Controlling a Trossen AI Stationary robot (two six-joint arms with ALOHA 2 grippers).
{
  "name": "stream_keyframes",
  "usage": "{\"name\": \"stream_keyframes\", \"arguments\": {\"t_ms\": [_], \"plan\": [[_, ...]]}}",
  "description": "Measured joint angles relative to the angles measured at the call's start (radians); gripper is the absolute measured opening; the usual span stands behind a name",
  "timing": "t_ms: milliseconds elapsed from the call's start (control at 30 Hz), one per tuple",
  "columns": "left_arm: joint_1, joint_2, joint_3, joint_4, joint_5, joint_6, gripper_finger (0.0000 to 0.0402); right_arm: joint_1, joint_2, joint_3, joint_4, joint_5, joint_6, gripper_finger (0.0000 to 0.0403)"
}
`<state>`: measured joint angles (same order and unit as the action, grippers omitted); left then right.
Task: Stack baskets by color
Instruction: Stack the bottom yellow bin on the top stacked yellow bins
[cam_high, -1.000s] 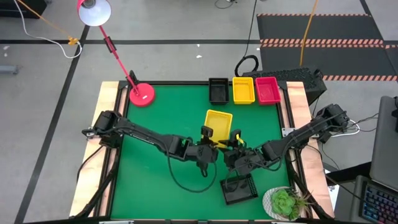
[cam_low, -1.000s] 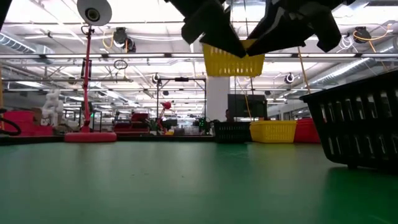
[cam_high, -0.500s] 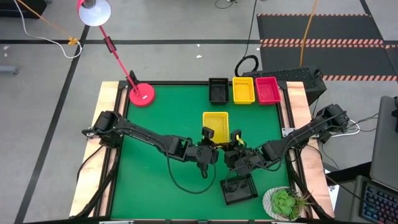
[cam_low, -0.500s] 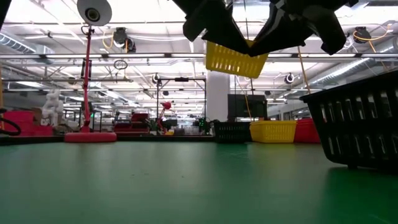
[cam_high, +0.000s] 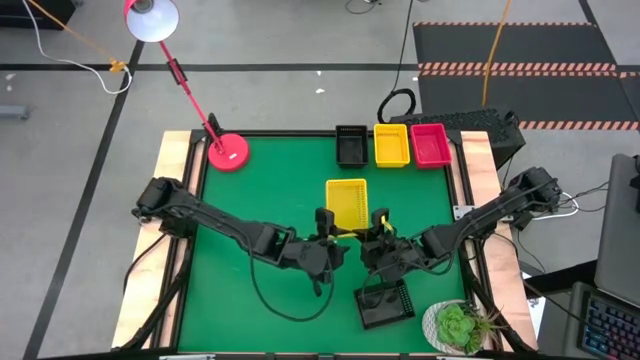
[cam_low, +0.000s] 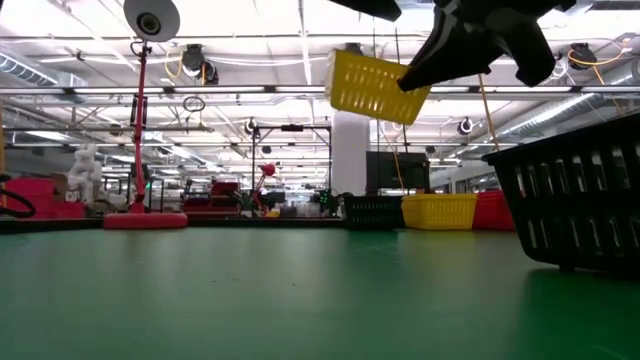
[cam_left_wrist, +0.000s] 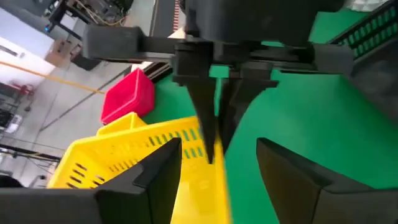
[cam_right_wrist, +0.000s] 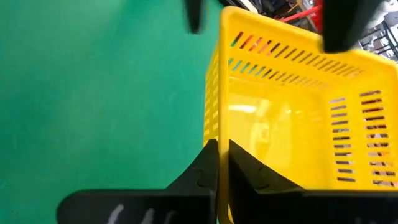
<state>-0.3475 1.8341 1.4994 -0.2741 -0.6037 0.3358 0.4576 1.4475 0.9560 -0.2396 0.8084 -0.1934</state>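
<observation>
A yellow basket (cam_high: 346, 203) hangs in the air over the middle of the table, with my right gripper (cam_high: 372, 224) shut on its near right corner. My left gripper (cam_high: 323, 220) stands open just left of the basket's near end, touching nothing. A black basket (cam_high: 385, 303) rests on its base near the front edge. At the far edge a black basket (cam_high: 351, 146), a yellow one (cam_high: 391, 145) and a red one (cam_high: 431, 144) stand in a row. My right gripper pinches the yellow basket's slotted wall (cam_right_wrist: 221, 138) at the near right corner, one finger inside the basket (cam_right_wrist: 247, 168) and one outside. The fingers come slanting down from the table's near right. The basket is lifted clear of the table and hangs tilted (cam_low: 372, 85).
A red lamp's round base (cam_high: 229, 152) stands at the far left corner, its arm leaning out past the far edge. A potted plant (cam_high: 459, 326) sits at the near right corner. Bare green mat (cam_high: 250, 190) lies on the left half.
My left gripper has let go of the yellow basket and risen. The basket has turned until its long sides run near to far. It now hangs more tilted from my right gripper alone.
</observation>
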Motion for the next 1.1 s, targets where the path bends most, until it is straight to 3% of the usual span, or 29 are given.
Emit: {"name": "stream_keyframes", "arguments": {"t_ms": [333, 633, 767, 1000, 1100], "plan": [[-0.030, -0.092, -0.002, -0.057, -0.077, -0.122, 0.0197, 0.002, 0.000, 0.001, 0.001, -0.001, -0.001, 0.0003], [-0.015, -0.190, -0.002, -0.260, -0.079, -0.333, 0.0160, 0.002, 0.000, 0.001, -0.017, -0.058, 0.017, 0.0002], [-0.002, -0.190, -0.004, -0.319, -0.081, -0.354, 0.0140, 0.002, 0.000, 0.001, -0.031, -0.059, 0.016, 0.0002], [0.079, -0.213, -0.144, -0.241, -0.072, -0.353, 0.0113, 0.003, -0.062, 0.001, -0.072, -0.137, 0.023, 0.0002], [0.116, -0.254, -0.226, -0.131, -0.041, -0.358, 0.0107, 0.005, -0.107, 0.001, -0.122, -0.154, 0.063, 0.0002]]}}
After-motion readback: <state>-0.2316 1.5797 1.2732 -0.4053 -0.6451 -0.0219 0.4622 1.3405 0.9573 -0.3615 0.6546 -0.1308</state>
